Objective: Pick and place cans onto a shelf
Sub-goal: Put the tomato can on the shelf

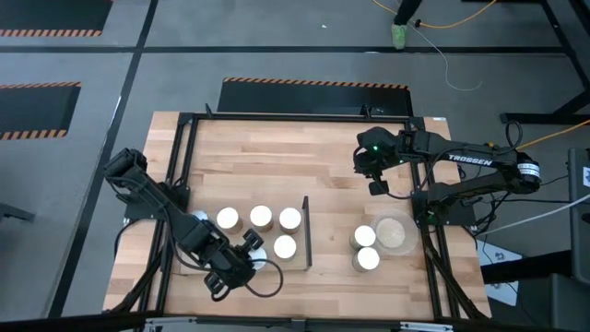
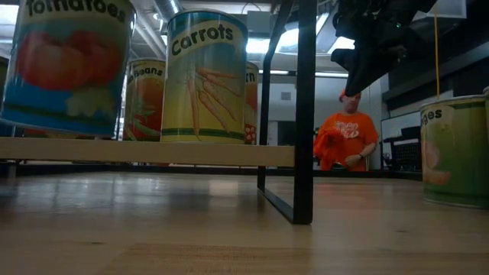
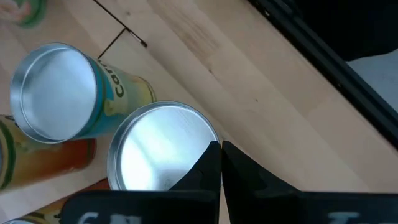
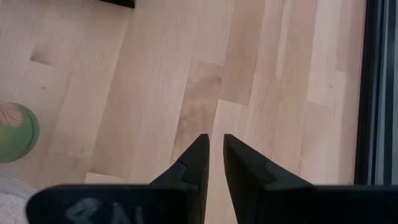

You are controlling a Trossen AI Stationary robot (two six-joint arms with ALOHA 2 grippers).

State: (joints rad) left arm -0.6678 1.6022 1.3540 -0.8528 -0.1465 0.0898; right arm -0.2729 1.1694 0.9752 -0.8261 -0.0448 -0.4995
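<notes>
A: Where are the cans right now?

B: In the high view, 4 tins with pale tops stand on the shelf (image 1: 241, 242), beside its black upright frame (image 1: 307, 231): 3 in a row (image 1: 261, 217) and 1 (image 1: 284, 246) nearer the table's front edge. A 5th looks to sit under the left arm, though I cannot be sure. 2 more cans (image 1: 365, 247) stand on the tabletop (image 1: 277, 157) past the frame, touching a beige dish (image 1: 395, 234).

A: And the grippers?

B: The left gripper (image 3: 221, 163) sits low over the shelf with its fingers pressed together, holding nothing; a silvery can top (image 3: 158, 152) lies just beside its tips, next to a carrots can (image 3: 59, 93). The right gripper (image 4: 213, 155) hangs in the air above bare wood, well away from the 2 loose cans, its fingers nearly together with a thin gap and nothing between them.

A: How would a can handle?

B: I judge them rigid metal cylinders, light to moderate in weight, not fragile. The labelled sides, like the carrots label (image 2: 205, 76), look smooth, so they could slip. I would clamp across the side wall at mid-height, fingers opposite each other, and keep the can upright. The 2 loose ones touch, so approach from their free sides.
</notes>
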